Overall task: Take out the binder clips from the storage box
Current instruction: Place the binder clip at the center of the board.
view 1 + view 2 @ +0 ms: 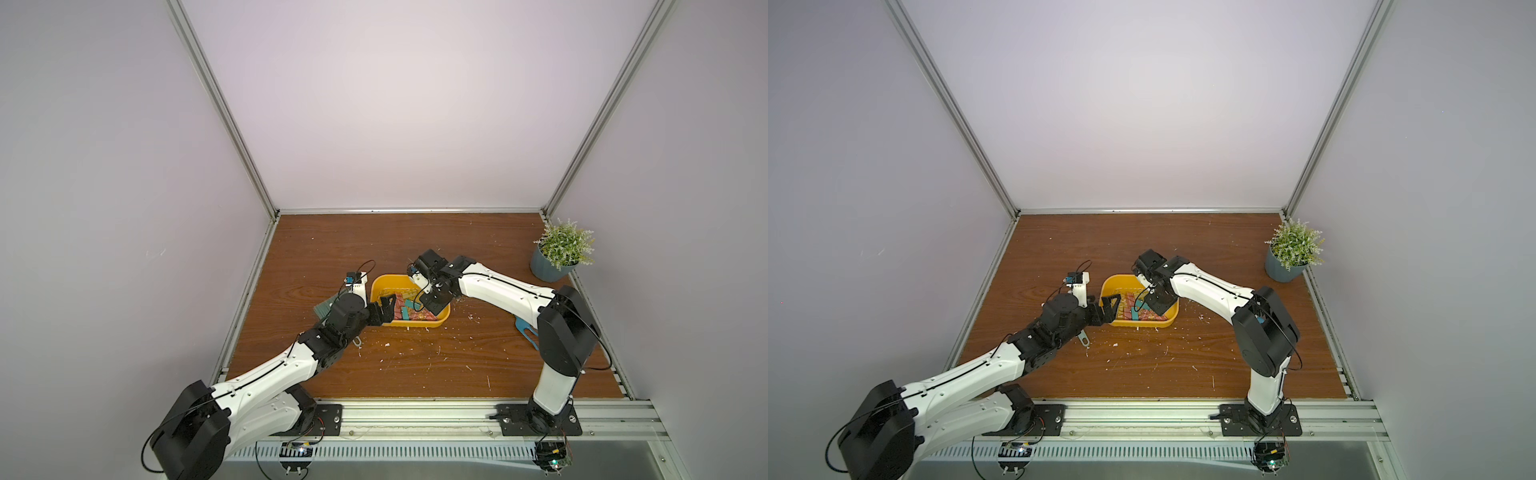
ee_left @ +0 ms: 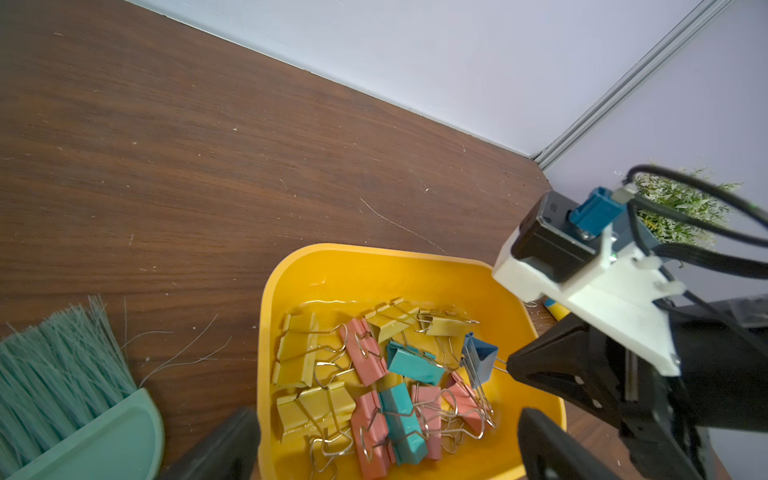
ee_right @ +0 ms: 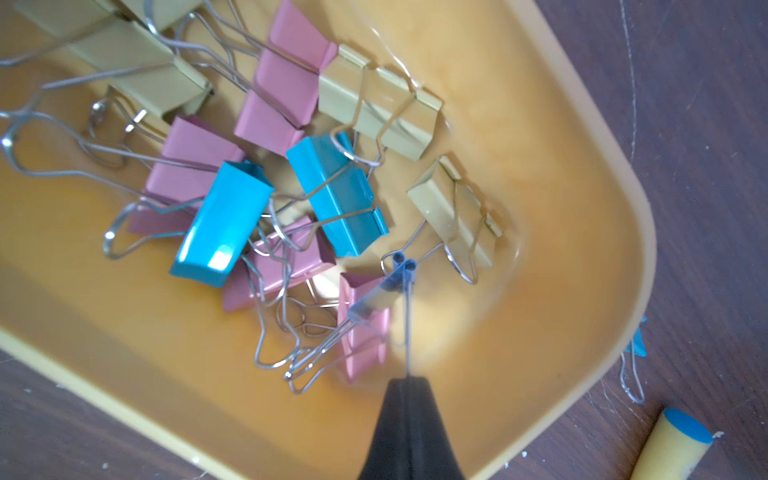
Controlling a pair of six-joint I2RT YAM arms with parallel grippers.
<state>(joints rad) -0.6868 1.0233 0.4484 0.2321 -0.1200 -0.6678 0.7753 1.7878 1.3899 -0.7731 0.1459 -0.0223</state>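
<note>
My right hand (image 3: 405, 380) is pinched shut on one thin wire handle of a blue clip (image 3: 376, 297). The clip hangs from my tips low inside the storage box (image 3: 640, 232), near the end wall on the plant (image 1: 559, 253) side. With only one wire held, I judge the clip can swing or slip. So I want a slow, straight lift until it is above the rolled rim, and only then a move sideways. Its free handle trails over a pink clip (image 3: 361, 328). The wires of the other binder clips (image 2: 363, 357) are laced together across the box's middle, so a snag could drag neighbours up or tip the light box.

My left hand (image 1: 385, 308) is spread wide at the box's opposite end and holds nothing. I cannot tell whether a finger touches the wall. It could steady that end if the box shifts.

The shortest way out is over the end wall beside my right hand. Just outside that wall lie a teal clip (image 3: 638, 347), half under the rim, and a yellow stick with a blue cap (image 3: 673, 444), so I should set down away from both. Beyond the box's far side the worktop (image 1: 374, 241) is open apart from white specks. A teal brush (image 2: 62, 374) sits close to the box on my left hand's side.
</note>
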